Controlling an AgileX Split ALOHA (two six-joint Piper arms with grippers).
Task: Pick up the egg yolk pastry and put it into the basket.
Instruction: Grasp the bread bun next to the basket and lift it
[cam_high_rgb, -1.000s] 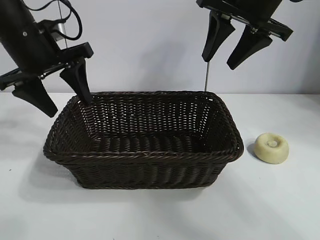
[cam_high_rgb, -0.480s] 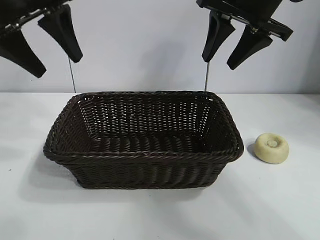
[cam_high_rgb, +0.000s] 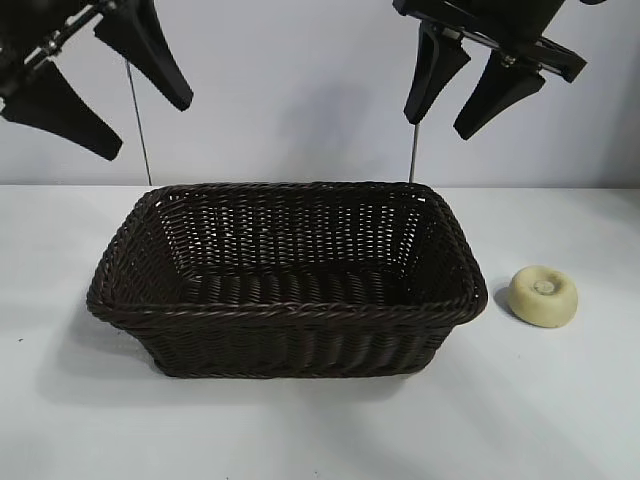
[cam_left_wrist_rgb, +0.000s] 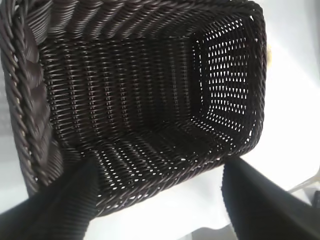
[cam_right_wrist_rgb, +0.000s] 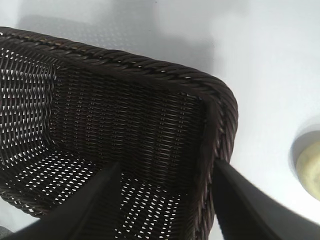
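Pastry whole beside basket in exterior view, right-wrist sliver.

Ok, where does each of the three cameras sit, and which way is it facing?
Exterior view: in front of the rig, level, facing the basket, the egg yolk pastry to its right, both tools hanging above: left tool, right tool.
Left wrist view: on the left arm, looking down into the basket; its two fingers show.
Right wrist view: above the basket's corner; fingers and pastry edge show.
All three share the basket.
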